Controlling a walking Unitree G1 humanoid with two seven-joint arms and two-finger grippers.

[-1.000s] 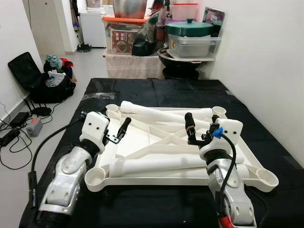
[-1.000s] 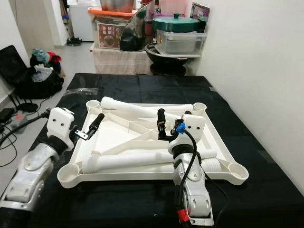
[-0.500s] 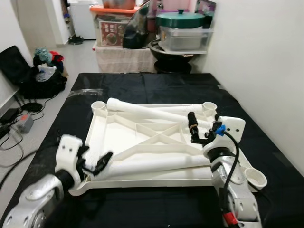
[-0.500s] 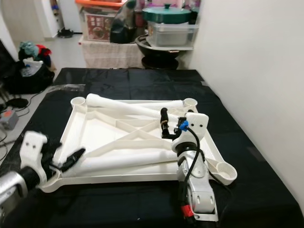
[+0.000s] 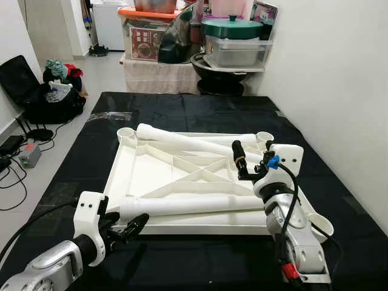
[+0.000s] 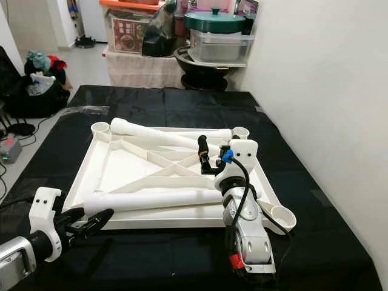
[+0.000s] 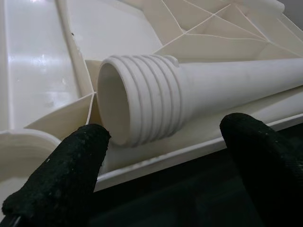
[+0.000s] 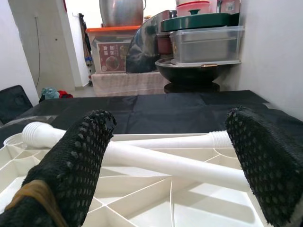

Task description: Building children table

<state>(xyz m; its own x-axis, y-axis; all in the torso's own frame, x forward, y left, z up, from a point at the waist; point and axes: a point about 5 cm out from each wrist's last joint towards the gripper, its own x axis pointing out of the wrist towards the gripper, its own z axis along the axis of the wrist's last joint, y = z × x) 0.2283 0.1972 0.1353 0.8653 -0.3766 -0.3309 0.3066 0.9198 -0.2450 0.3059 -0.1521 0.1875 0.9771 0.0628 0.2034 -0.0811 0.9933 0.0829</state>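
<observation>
A white children's table top lies upside down on a black mat. Two white legs lie across its near side, the threaded end of one pointing left. Two more legs lie across the far side. My left gripper is low at the near-left corner, open, its fingers on either side of the threaded end and just short of it. My right gripper hovers over the top's right side, open and holding nothing, facing the far legs.
The black mat covers the work table around the table top. Stacked boxes and a green-lidded pot stand at the far end. A white wall runs along the right. A black bag and cables lie at the left.
My left arm has dropped from over the top's left side down to the near-left corner, by a near leg's threaded end. The camera has shifted. The right gripper has barely moved.
</observation>
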